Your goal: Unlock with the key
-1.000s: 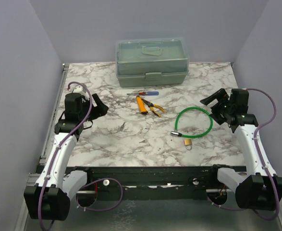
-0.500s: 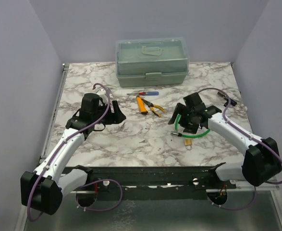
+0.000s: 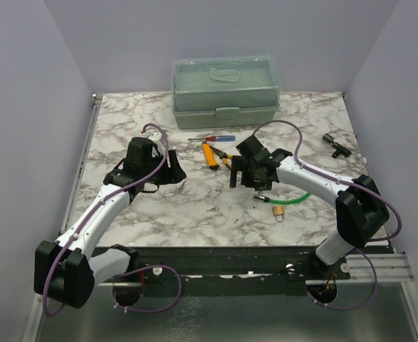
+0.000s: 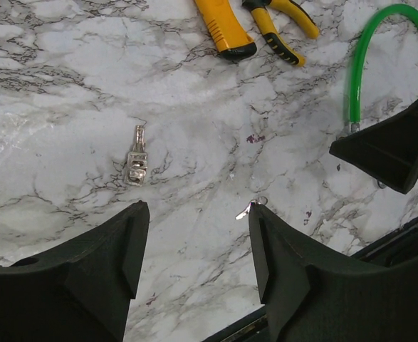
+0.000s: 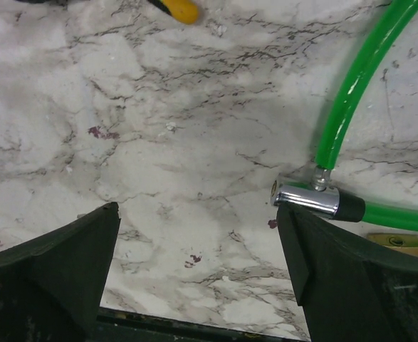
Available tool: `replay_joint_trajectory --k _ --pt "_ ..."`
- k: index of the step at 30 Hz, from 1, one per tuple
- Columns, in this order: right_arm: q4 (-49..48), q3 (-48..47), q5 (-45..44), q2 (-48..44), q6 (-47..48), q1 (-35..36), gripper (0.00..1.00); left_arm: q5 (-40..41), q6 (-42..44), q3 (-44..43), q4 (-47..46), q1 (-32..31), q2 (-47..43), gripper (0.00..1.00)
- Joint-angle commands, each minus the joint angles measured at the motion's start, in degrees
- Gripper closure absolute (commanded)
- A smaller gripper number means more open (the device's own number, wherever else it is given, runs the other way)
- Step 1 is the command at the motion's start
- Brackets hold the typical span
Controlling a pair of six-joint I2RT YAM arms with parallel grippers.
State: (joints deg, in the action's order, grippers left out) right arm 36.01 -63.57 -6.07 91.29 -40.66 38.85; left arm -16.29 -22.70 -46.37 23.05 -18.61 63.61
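Note:
In the left wrist view the key [image 4: 137, 157], a small flat silver piece, lies on the marble ahead of and to the left of my left gripper [image 4: 198, 208]. That gripper is open with bare marble between its fingers. A tiny silvery sliver with a ring [image 4: 254, 205] lies at its right fingertip [image 4: 260, 214]. My right gripper [image 5: 198, 208] is open wide above the table. The chrome end [image 5: 310, 200] of the green cable lock [image 5: 352, 92] sits just beyond its right finger. The brass padlock [image 3: 280, 211] lies near the front edge, to the right of both grippers.
A pale green toolbox [image 3: 225, 92] stands at the back. A red-and-blue screwdriver [image 3: 212, 138] and yellow pliers [image 3: 219, 157] lie between it and the grippers. A small black part [image 3: 335, 144] sits at the right. The right gripper's black finger [image 4: 394, 149] shows in the left wrist view.
My right arm has swung from the right edge leftward to the cable lock's chrome end. The left arm has moved right and forward, and its jaws have narrowed somewhat.

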Motion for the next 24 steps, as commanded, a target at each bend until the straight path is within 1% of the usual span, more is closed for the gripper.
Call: replay_joint_trajectory --k 1,3,7,12,15,16,17,18,22,24 --pt "3.66 -3.2 -8.04 2.37 0.68 0.5 0.02 2.95 -0.21 -1.44 0.26 -0.28 0.64 0.38" --pt "4.45 -3.79 -9.4 3.21 0.84 1.12 0.02 3.32 -0.6 -1.44 0.18 -0.33 1.29 0.41" --pt "7.32 -4.37 -13.08 3.98 -0.2 2.1 0.02 3.39 -1.03 -1.4 -0.08 -1.15 2.01 0.42" --pt "5.33 -1.16 -17.75 3.53 1.08 2.05 0.03 5.01 -1.03 -1.05 -0.53 -2.5 1.99 0.44" --pt "5.77 -1.12 -22.9 5.19 0.79 1.97 0.09 5.29 -0.96 -0.94 -0.55 -2.89 1.95 0.45" --pt "5.56 -5.58 -24.09 5.81 1.07 2.01 0.1 5.43 -0.99 -0.92 -0.55 -3.04 1.91 0.45" --pt "5.3 -1.61 -25.13 6.37 1.56 1.89 0.13 5.62 -0.93 -0.92 -0.55 -3.17 1.83 0.45" --pt "4.97 -1.06 -25.97 6.97 1.93 1.74 0.16 5.84 -0.87 -0.89 -0.55 -3.3 1.74 0.46" --pt "1.42 0.55 -25.11 8.26 3.56 0.39 0.28 6.74 -0.7 -0.65 -0.55 -3.82 1.08 0.46" --pt "-0.54 1.76 -23.05 8.53 4.12 -0.54 0.29 6.96 -0.6 -0.61 -0.55 -3.9 0.99 0.47"
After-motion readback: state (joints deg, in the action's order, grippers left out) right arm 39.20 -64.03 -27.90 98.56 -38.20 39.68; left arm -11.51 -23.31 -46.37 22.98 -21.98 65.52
